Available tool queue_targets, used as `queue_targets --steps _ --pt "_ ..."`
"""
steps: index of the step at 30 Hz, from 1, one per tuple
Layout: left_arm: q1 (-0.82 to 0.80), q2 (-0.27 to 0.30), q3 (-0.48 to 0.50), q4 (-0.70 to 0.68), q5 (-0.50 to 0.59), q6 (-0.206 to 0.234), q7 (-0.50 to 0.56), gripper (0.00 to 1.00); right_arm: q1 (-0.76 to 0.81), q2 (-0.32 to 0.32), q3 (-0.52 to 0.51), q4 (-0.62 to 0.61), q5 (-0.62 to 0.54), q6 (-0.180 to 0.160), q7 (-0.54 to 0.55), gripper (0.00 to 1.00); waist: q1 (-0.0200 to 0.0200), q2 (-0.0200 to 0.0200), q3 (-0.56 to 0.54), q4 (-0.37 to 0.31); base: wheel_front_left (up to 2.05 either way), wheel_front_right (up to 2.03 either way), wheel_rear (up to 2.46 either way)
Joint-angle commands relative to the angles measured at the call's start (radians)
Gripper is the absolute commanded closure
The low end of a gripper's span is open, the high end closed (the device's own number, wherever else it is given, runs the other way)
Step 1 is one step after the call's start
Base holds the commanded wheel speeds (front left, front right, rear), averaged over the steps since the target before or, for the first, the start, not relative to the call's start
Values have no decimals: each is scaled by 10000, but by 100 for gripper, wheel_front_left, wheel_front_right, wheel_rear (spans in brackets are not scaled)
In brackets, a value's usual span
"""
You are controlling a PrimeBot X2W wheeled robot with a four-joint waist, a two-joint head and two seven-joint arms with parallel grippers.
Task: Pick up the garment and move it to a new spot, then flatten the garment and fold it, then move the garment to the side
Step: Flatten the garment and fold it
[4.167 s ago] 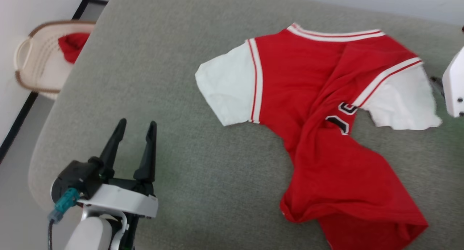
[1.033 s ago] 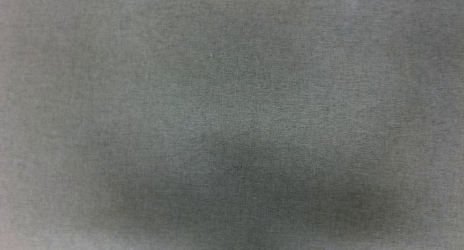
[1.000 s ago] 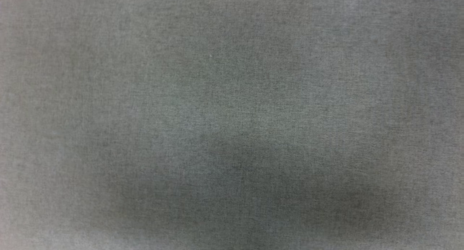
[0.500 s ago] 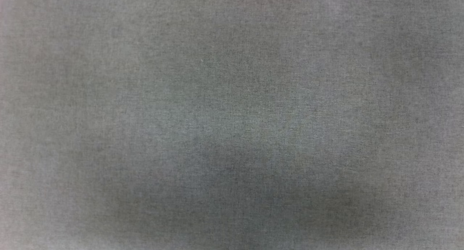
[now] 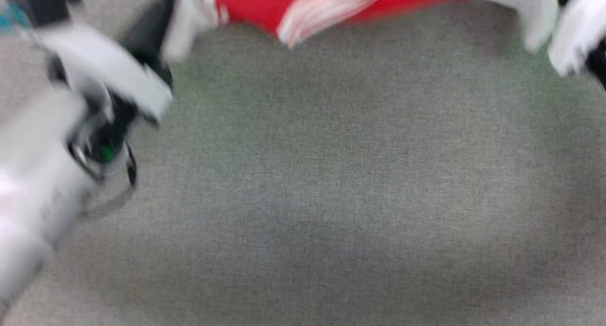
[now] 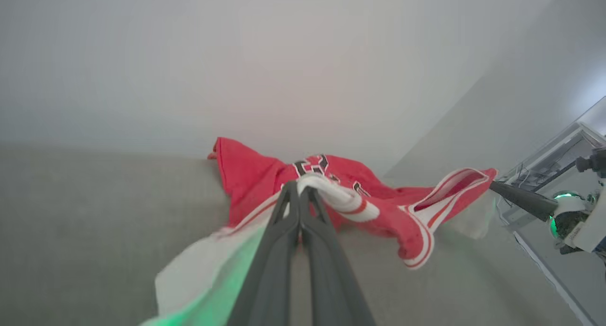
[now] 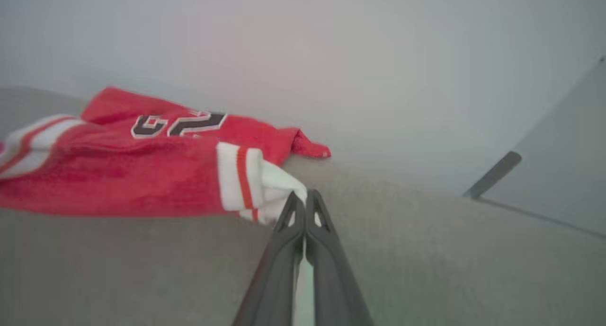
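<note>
Red garment (image 6: 255, 174) hangs bunched at the top of the frame over the grey padded surface (image 6: 94, 222), its sleeves clamped by left fingers (image 6: 299, 189) and right fingers (image 7: 303, 198). Relocation step, apparently; flattening next needs an outward spread.

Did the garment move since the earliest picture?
Yes. The garment lay loose across the cushion; now the left gripper and right gripper clamp its sleeves, and its hem, then nearest the robot, lies at the cushion's far edge.
</note>
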Motion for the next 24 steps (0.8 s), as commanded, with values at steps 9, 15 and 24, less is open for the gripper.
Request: queue_targets --steps 9,15,24 --pt "4243 334 730 -1867 370 23 -241 100 5662 -1484 -1856 -5748 743 -11 3234 100 1 0 -825 281 0 0 0" --pt "6432 511 1847 -3165 917 23 -246 100 8607 -714 -3401 -8808 284 -11 5084 100 1 0 -1246 294 0 0 0" --pt "9154 1629 2676 -4913 1688 23 -248 100 11549 140 -4393 -11694 -116 -11 6987 100 1 0 -1733 155 0 0 0"
